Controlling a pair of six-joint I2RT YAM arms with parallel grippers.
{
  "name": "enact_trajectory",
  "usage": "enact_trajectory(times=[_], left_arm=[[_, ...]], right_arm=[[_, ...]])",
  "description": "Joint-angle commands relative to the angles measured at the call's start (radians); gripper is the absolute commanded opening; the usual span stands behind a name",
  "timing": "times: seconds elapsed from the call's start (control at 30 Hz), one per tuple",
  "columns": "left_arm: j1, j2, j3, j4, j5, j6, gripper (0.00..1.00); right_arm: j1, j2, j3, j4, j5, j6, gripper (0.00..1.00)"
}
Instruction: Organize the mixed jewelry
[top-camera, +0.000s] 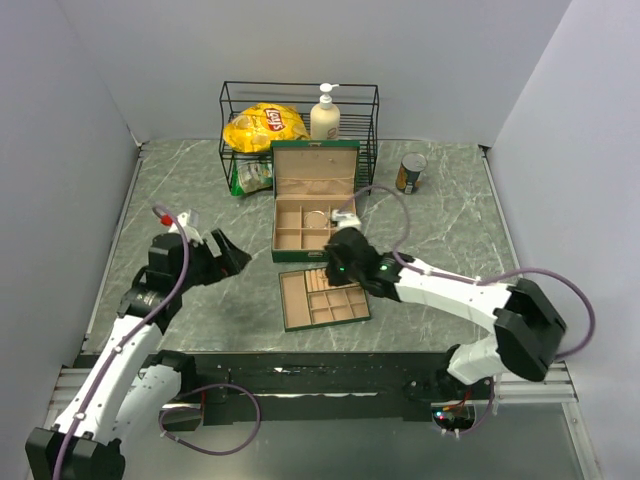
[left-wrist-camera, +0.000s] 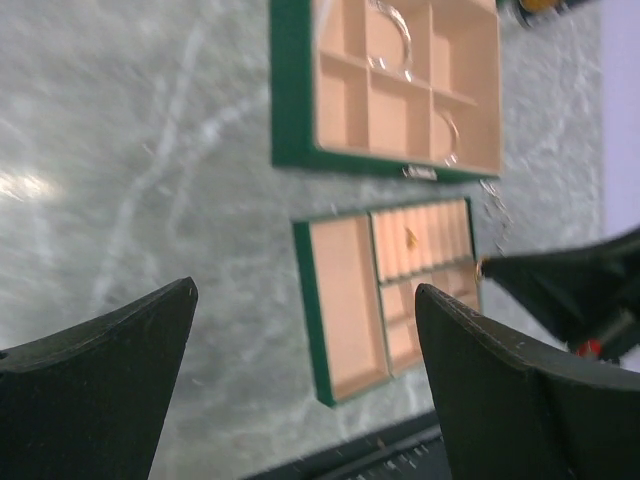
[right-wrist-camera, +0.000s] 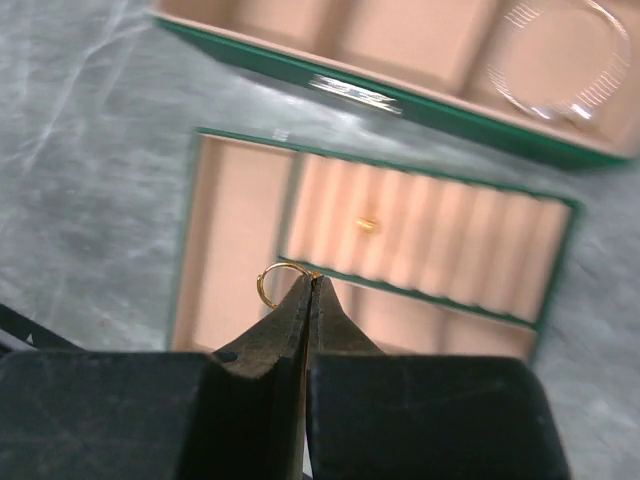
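At the right jaws' tips, clamped on it: small gold ring (right-wrist-camera: 272, 283), thin plain hoop, over the tray (right-wrist-camera: 235, 230). Beyond the tips: tiny gold piece (right-wrist-camera: 368, 224) on ribbed rolls; silvery wire bangle (right-wrist-camera: 505, 85) in box (right-wrist-camera: 470, 114). Left jaws: apart, empty.

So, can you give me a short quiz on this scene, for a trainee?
1. Fill in: the left gripper is ___ and holds nothing.
2. True or false: the right gripper, over the tray, is shut on a gold ring.
3. The bangle lies in: A) the tray, B) the box, C) the left gripper.
Key: 1 open; 2 true; 3 B.
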Motion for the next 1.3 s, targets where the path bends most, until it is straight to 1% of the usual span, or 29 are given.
enact_trajectory(times=[0.0,0.03,0.07,0.13,0.17,0.2,0.23,0.3,0.33,0.43,0.53,0.63,0.67,0.77,0.87,1.0,1.1,1.27], left_arm=[[-0.068,-0.026,-0.026,0.096,0.054,-0.167,0.96],[-0.094,-0.021,-0.025,0.107,0.040,-0.186,0.96],[-0.156,-0.005,-0.017,0.137,0.019,-0.203,0.96],[-0.223,0.022,-0.003,0.156,-0.058,-0.252,0.96],[-0.284,0.058,0.009,0.165,-0.079,-0.266,0.96],[-0.312,0.078,0.015,0.188,-0.116,-0.293,0.96],[-0.367,0.124,0.021,0.203,-0.133,-0.306,0.97],[-0.419,0.173,0.027,0.252,-0.170,-0.339,0.98],[-0.472,0.224,0.039,0.260,-0.182,-0.345,0.99],[-0.552,0.314,0.085,0.263,-0.240,-0.356,0.98],[-0.600,0.383,0.128,0.271,-0.268,-0.367,0.96],[-0.619,0.419,0.147,0.286,-0.299,-0.382,0.85],[-0.619,0.422,0.144,0.302,-0.300,-0.398,0.79],[-0.620,0.430,0.122,0.371,-0.279,-0.421,0.74],[-0.623,0.448,0.116,0.380,-0.274,-0.431,0.68],[-0.628,0.451,0.099,0.392,-0.263,-0.438,0.61],[-0.639,0.451,0.087,0.438,-0.260,-0.447,0.57],[-0.672,0.465,0.081,0.474,-0.292,-0.456,0.55]], right_arm=[[-0.049,-0.127,-0.094,0.117,-0.057,0.067,0.00],[-0.057,-0.138,-0.121,0.125,-0.060,0.067,0.00],[-0.059,-0.149,-0.134,0.132,-0.062,0.071,0.00],[-0.066,-0.167,-0.160,0.148,-0.071,0.082,0.00],[-0.069,-0.170,-0.166,0.151,-0.075,0.087,0.00],[-0.069,-0.176,-0.170,0.157,-0.078,0.096,0.00],[-0.074,-0.179,-0.181,0.160,-0.082,0.099,0.00],[-0.080,-0.184,-0.184,0.164,-0.091,0.105,0.00],[-0.089,-0.183,-0.186,0.166,-0.094,0.107,0.00],[-0.100,-0.186,-0.190,0.169,-0.111,0.114,0.00],[-0.109,-0.189,-0.197,0.177,-0.124,0.123,0.00],[-0.117,-0.192,-0.207,0.184,-0.135,0.134,0.00],[-0.120,-0.193,-0.207,0.183,-0.137,0.137,0.00],[-0.123,-0.192,-0.213,0.187,-0.149,0.148,0.00],[-0.129,-0.192,-0.218,0.192,-0.164,0.156,0.00],[-0.137,-0.187,-0.218,0.200,-0.183,0.168,0.00],[-0.148,-0.181,-0.218,0.209,-0.197,0.191,0.00],[-0.157,-0.160,-0.194,0.191,-0.198,0.257,0.00]])
